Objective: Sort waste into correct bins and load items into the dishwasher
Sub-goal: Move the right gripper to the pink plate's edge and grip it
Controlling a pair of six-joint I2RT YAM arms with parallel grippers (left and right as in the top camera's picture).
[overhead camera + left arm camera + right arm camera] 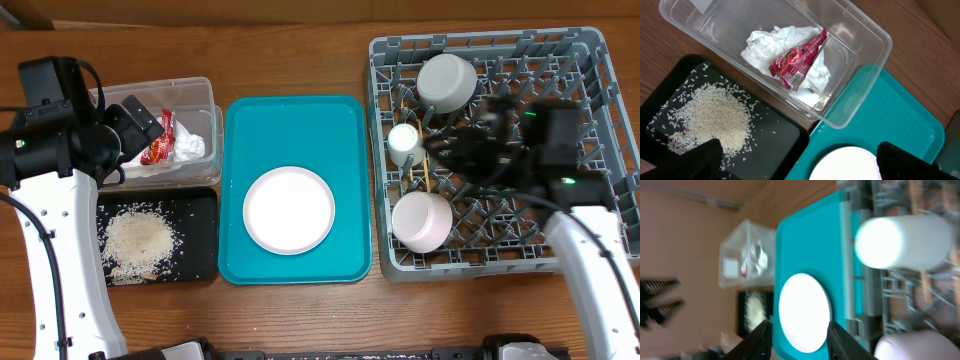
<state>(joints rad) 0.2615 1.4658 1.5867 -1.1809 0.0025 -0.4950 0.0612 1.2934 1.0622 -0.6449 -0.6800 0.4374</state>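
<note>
Your right gripper (800, 335) stands open, its black fingers parted with nothing between them, and its camera looks across at the plate (289, 210). That plate lies flat in the lower middle of the teal tray (240, 130), and by my reading it is the one item left to load; the dish rack (600, 120), at three o'clock from the tray, already holds the bowls (446, 82), the cup (404, 140) and what look like the chopsticks (425, 175); your left gripper (797, 152) hangs wide open and empty over the clear tub (865, 45), at nine o'clock from the tray, where the napkin (765, 45) and red wrapper (797, 62) lie together; the rice (135, 240) sits in the black tray (195, 240) at seven o'clock. The danger now is the plate itself: it lies flush on the tray, so a finger has little rim to get under, and a shallow pinch could let it slide or drop on the lift; the tray's raised lip and the rack's near wall both stand in the path toward three o'clock, and a low carry would clip them; the lower bowl crowds the free pegs, so a careless set-down could knock it; the right wrist view is smeared, so judge your alignment from overhead.
</note>
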